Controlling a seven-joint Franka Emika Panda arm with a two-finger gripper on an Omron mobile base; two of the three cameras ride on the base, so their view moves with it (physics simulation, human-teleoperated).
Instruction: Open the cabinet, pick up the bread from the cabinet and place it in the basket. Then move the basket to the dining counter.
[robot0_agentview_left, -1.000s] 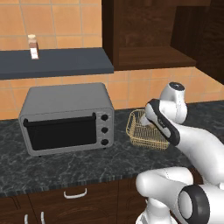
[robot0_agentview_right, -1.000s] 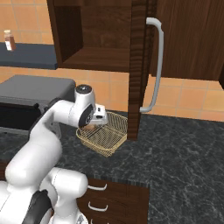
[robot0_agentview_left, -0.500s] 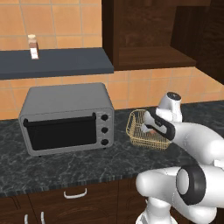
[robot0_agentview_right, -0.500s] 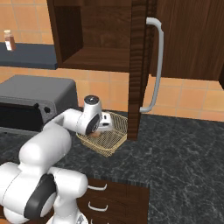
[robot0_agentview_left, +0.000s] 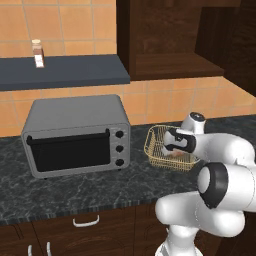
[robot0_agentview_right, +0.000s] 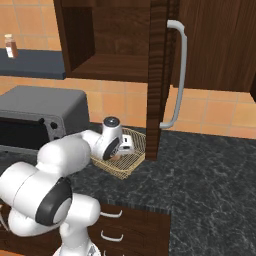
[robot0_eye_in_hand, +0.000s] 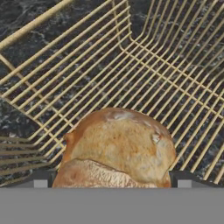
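Black speckled table (robot0_agentview_left: 75, 187) beside toaster oven (robot0_agentview_left: 75, 135) carries wire-mesh basket (robot0_agentview_left: 155, 150); bread roll (robot0_eye_in_hand: 118, 146) is in or just over it, held between gripper (robot0_agentview_right: 119, 150) fingers spread wide. Probably light and stiff but open-meshed: take hold on the rim wire, not the flared sides.

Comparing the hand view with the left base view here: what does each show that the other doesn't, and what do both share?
Hand view alone: the bread up close, held above the basket's mesh floor between the fingers, with black counter visible through the wires. Left base view alone: the toaster oven, the shelf with a small jar, and the open cabinet. Both: the basket.
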